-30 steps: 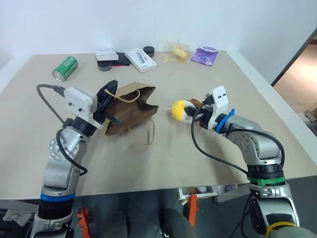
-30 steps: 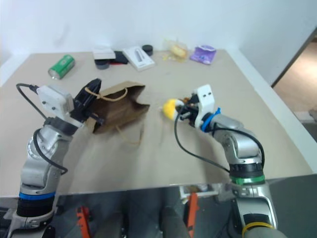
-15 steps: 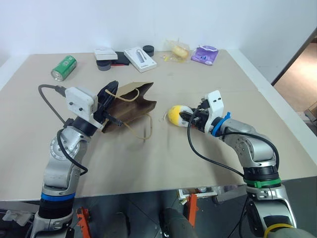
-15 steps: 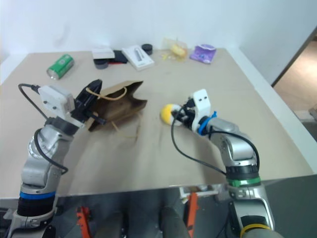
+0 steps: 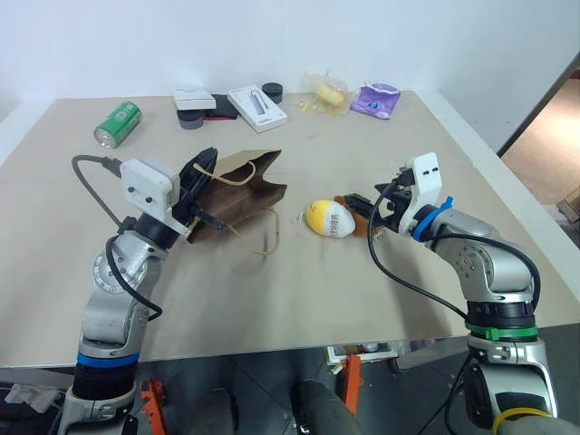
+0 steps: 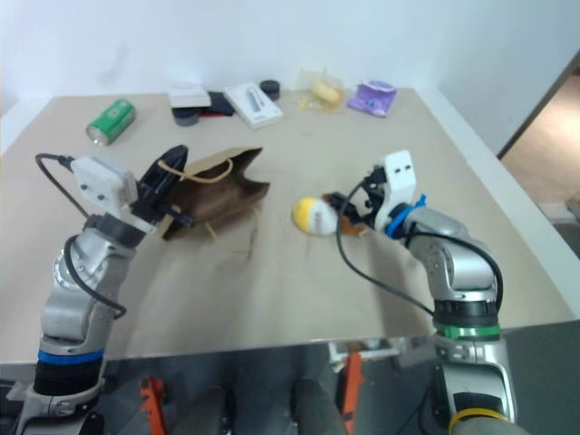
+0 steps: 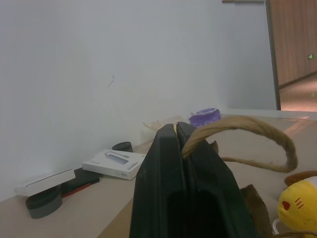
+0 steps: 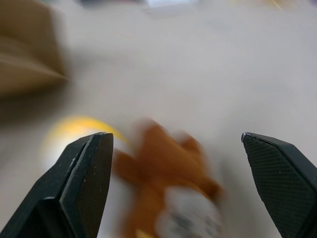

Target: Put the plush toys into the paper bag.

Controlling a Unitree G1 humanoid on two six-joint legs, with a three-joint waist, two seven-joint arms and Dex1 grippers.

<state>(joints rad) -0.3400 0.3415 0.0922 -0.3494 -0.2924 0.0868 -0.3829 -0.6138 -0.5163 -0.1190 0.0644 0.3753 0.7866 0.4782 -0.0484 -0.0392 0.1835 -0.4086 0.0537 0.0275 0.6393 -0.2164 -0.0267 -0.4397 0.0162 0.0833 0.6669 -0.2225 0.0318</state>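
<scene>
Two plush toys lying outside a brown bag on a wide beige tabletop (image 5: 299, 299) under a white wall.

One plain brown kraft paper bag (image 5: 237, 188) with cord handles is lying on its side at the middle; the left gripper (image 5: 198, 181) is pinching one handle loop between closed fingers. At the bag's 3 o'clock, the yellow-and-white egg-shaped plush (image 5: 328, 218), its print unreadable, is lying against the brown animal plush (image 5: 356, 205). The right gripper (image 5: 384, 210) is hanging just beyond, jaws wide and empty. At 10 o'clock: one green can (image 5: 119, 124); at 12, two white boxes; at 2, one purple pouch (image 5: 374, 100).
</scene>
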